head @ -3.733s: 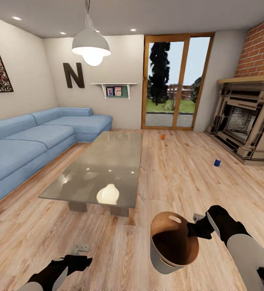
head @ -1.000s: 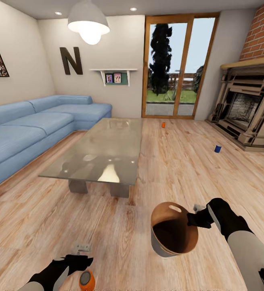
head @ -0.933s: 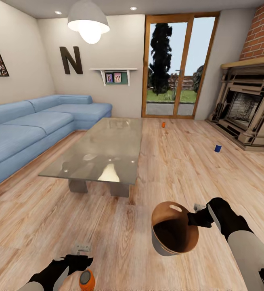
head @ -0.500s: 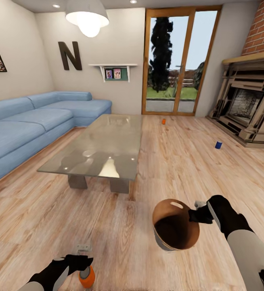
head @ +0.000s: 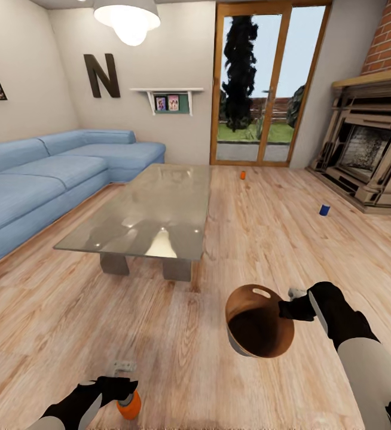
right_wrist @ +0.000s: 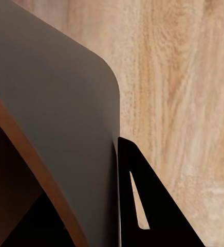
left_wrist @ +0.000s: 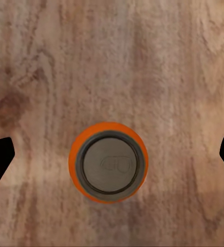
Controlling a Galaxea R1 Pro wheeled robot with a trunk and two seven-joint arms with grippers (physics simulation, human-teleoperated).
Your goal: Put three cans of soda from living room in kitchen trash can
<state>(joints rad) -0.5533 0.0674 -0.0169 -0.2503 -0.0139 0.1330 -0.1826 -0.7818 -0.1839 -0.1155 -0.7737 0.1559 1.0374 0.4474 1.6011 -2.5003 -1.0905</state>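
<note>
My left gripper (left_wrist: 112, 154) hangs wide above an orange can (left_wrist: 108, 162).
Right gripper (head: 292, 307) grips the bin (head: 258, 322); coffee table (head: 153, 215) at eleven o'clock.

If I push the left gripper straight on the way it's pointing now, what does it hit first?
The orange can, standing on the wood floor, most likely. The open left gripper looks straight down on its lid, fingers apart either side. The remaining gap is unclear.

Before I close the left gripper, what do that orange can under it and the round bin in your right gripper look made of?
The small orange can looks like painted metal: a dull grey ringed lid sits inside its glossy orange rim. The round bin shows a matt grey outer wall and a brown, wood-toned inside with a cut handle slot; probably thin plastic or plywood, hard to tell.
</note>
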